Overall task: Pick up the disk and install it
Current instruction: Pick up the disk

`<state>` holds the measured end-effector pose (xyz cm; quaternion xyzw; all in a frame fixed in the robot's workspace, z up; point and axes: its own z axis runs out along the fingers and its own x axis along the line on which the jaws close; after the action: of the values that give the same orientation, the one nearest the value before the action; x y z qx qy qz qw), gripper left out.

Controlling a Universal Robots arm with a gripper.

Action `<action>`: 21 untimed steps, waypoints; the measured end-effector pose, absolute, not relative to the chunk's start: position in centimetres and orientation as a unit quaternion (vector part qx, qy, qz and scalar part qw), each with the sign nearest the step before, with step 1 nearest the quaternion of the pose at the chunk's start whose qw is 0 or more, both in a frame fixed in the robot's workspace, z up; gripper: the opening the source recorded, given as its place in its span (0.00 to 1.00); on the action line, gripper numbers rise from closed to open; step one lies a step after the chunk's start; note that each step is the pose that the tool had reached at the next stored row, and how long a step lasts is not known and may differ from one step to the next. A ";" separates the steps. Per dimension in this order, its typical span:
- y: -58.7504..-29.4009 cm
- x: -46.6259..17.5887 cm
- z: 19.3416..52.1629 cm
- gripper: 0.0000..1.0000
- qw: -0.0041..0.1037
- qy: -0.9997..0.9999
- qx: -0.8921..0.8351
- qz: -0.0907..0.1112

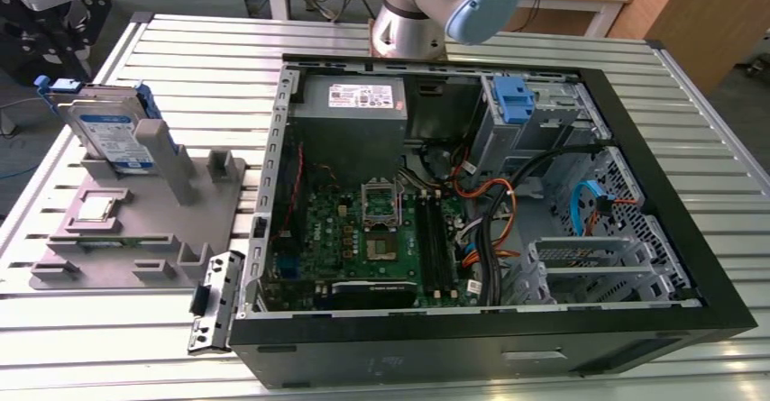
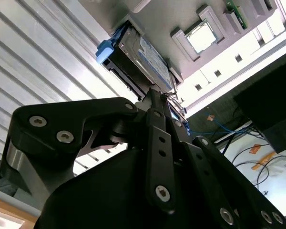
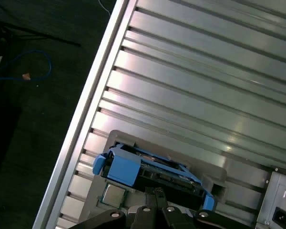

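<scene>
In the exterior view I see my arm (image 1: 435, 9), its silver joint capped in blue. In both wrist views the black gripper (image 2: 154, 94) (image 3: 155, 192) points toward the counter (image 3: 205, 71), jaws drawn together.

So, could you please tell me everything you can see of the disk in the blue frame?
The flat rectangular silver metal disk stands on edge, leaning slightly, in the grey moulded holder on the slatted metal table, at the exterior view's left, outside the open computer case. A white-and-blue label covers its broad face; a blue plastic carrier frame wraps its edges. The holder's grey posts brace it.
</scene>
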<state>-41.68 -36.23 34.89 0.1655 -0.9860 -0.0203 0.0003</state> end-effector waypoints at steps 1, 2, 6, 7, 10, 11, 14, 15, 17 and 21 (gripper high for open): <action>-36.2 -41.7 34.9 0.11 0.000 -0.985 0.169 -0.020; -36.2 -41.7 34.9 0.11 0.000 -0.985 0.169 -0.020; -36.2 -41.7 34.9 0.11 0.000 -0.985 0.169 -0.020; -36.2 -41.7 34.9 0.11 0.000 -0.985 0.169 -0.020; -36.2 -41.7 34.9 0.11 0.000 -0.985 0.170 -0.020; -36.2 -41.7 34.9 0.11 0.000 -0.985 0.172 -0.020; -36.2 -41.7 34.9 0.11 0.001 -0.983 0.185 -0.020; -36.2 -41.7 34.9 0.11 0.001 -0.982 0.188 -0.020; -36.2 -41.7 34.9 0.11 0.001 -0.982 0.189 -0.020; -36.2 -41.7 34.9 0.11 0.001 -0.979 0.203 -0.020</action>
<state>-41.68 -36.23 34.89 0.2033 -0.9789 -0.0202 0.0011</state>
